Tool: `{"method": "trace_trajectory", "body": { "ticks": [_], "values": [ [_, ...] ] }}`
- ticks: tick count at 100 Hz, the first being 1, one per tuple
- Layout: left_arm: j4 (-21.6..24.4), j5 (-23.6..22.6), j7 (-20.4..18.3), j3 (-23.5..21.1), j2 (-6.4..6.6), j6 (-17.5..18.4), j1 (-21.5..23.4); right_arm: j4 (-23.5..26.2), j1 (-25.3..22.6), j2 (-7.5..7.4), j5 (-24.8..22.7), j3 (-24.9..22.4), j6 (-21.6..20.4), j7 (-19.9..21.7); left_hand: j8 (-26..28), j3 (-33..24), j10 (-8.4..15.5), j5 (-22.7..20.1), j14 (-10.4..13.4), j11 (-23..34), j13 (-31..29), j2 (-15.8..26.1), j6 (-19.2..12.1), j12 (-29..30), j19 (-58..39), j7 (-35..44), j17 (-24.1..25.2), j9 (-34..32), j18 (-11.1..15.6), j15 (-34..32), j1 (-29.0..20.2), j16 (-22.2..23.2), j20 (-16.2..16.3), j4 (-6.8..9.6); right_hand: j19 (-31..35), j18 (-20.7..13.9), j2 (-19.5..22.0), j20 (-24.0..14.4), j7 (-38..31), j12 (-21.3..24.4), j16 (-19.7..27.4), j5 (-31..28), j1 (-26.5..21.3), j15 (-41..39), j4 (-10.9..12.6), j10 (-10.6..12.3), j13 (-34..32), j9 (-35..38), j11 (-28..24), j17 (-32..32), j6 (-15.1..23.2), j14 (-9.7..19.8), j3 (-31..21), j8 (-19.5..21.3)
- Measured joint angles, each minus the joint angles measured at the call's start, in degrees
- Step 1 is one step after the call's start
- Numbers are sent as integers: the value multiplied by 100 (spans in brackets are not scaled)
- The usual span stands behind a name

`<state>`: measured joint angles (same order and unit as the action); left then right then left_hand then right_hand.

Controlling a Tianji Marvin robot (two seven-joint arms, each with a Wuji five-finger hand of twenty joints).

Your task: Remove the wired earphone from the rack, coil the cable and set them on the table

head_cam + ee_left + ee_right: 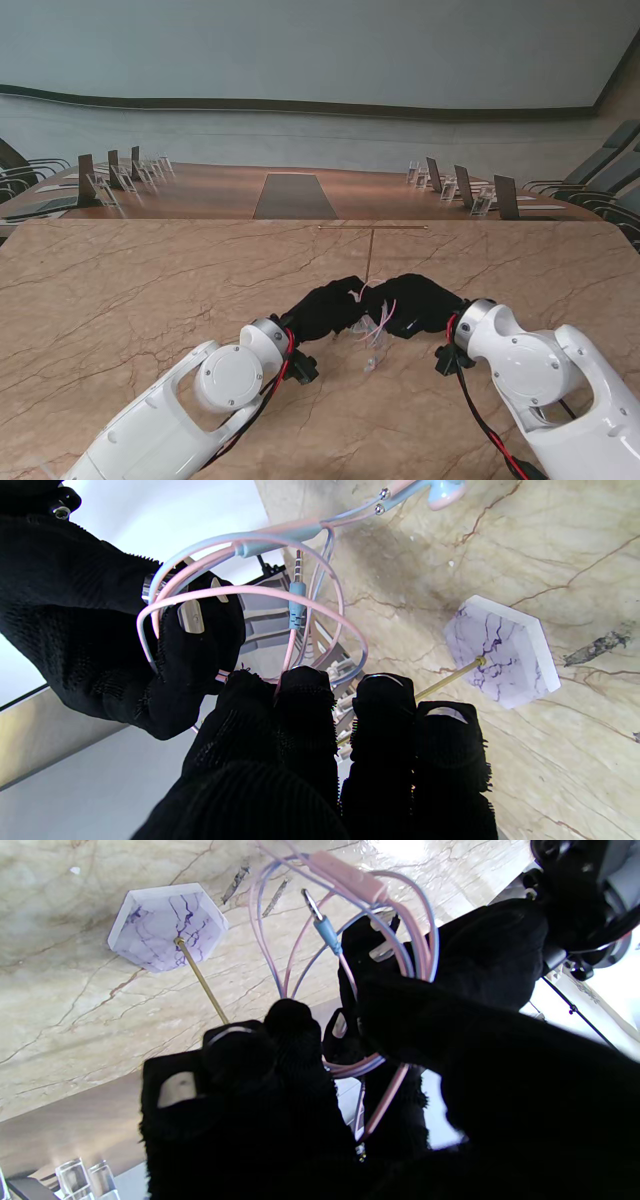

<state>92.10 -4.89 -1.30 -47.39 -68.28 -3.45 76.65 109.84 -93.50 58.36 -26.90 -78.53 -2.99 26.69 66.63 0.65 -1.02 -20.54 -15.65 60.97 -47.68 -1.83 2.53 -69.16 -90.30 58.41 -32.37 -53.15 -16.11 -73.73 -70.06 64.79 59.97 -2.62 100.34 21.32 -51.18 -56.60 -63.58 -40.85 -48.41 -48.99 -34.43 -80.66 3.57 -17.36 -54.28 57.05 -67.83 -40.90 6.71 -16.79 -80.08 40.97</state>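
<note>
The pink and blue earphone cable (380, 318) hangs in loops between my two black-gloved hands, which meet at the middle of the table. My left hand (325, 308) pinches the cable (250, 591) with its fingertips (300, 680). Loops lie around fingers of my right hand (425, 302) (100, 630), seen from the left wrist. The jack plug (296, 607) dangles free inside the loops, and an earbud (445, 492) hangs close to the table. From the right wrist I see the inline remote (350, 877) and the left hand (490, 950). The rack (370, 250) stands bare just behind the hands.
The rack is a thin brass T on a hexagonal marble base (500, 655), close to both hands' fingertips, with its post (200, 975) rising beside the right hand's fingers. Beyond the marble table (120, 300) lies a long wooden conference table (290, 195) with chairs and name stands.
</note>
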Motion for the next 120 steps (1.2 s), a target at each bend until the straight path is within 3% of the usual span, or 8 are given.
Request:
{"method": "trace_trajectory", "body": {
  "ticks": [72, 83, 99, 120],
  "values": [
    [38, 29, -373, 156, 61, -147, -94, -94, 106, 73, -41, 49, -50, -338, -159, -1, -74, -39, -37, -285, 158, -61, -39, 142, 52, 3, 253, 9, -40, 273, 0, -67, -84, -9, 4, 1, 0, 6, -44, 65, 2, 33, 3, -7, 0, -2, -2, 0, -46, -6, 49, -2, 0, 0],
    [38, 7, -442, 167, 85, -148, -111, -94, 110, 75, -40, 31, -80, -355, -499, -1, -198, -102, -58, -428, 313, -117, -71, 192, 178, -15, 479, 24, -40, 404, 0, -68, -85, -10, 23, 1, 2, 7, -50, 119, 2, 40, 4, -43, 0, -2, -3, 0, -90, -6, 56, -2, 0, 4],
    [9, -36, -476, 179, 102, -61, -143, -102, 116, 76, -40, 6, -110, -350, -1539, -68, -279, -282, -67, -631, 629, -257, -127, 279, 415, -324, 812, 317, -15, 597, 32, -65, -79, -10, 26, 2, 5, 7, -83, 128, 2, 71, 7, -48, 0, -2, -3, -1, -97, -7, 71, -2, 0, 12],
    [-21, -48, -482, 151, 108, 43, -151, -123, 94, 74, -130, -26, -93, -314, -2178, -76, -368, -562, -140, -718, 877, -285, -201, 280, 576, -608, 1087, 494, -7, 670, 722, -46, 1, -10, 27, 2, 7, 7, -102, 144, 2, 86, 14, -48, 0, -3, -2, -11, -112, -8, 101, -2, 0, 15]
  ]
}}
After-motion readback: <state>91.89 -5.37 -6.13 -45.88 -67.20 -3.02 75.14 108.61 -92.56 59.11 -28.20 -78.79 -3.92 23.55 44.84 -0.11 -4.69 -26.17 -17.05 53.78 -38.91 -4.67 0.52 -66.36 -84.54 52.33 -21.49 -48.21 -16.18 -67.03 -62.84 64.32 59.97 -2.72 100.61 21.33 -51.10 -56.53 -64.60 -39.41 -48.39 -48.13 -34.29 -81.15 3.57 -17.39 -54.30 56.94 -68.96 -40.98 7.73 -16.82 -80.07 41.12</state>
